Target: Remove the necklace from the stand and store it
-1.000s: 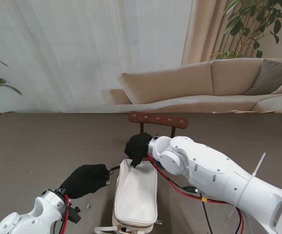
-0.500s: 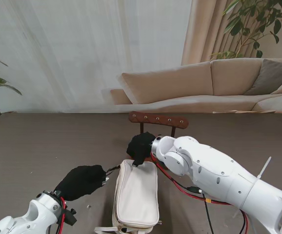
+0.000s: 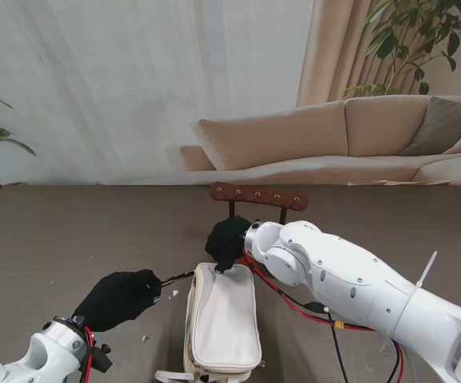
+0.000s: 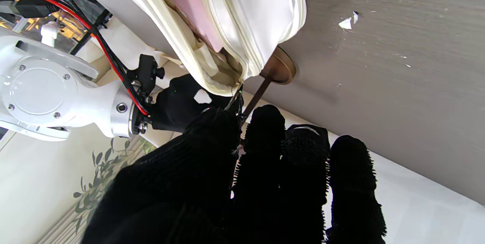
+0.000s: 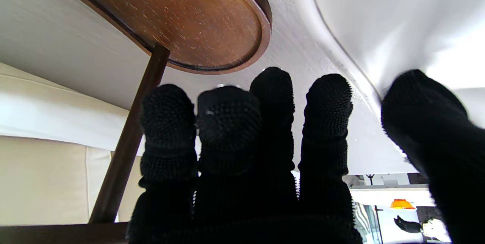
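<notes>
The necklace could not be made out in any view. The white zip pouch (image 3: 222, 319) lay open on the table (image 3: 71, 231), its pink lining (image 4: 182, 1) showing. The left hand (image 3: 119, 297) pinched the dark zipper pull (image 3: 179, 277) at the pouch's left corner. The right hand (image 3: 229, 238) gripped the pouch's far end, just before the wooden necklace stand (image 3: 259, 195). White scraps (image 3: 145, 338) lay near the left hand.

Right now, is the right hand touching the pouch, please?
Touching: the stand view shows the right hand pressed on the far end of the pouch, no gap.
</notes>
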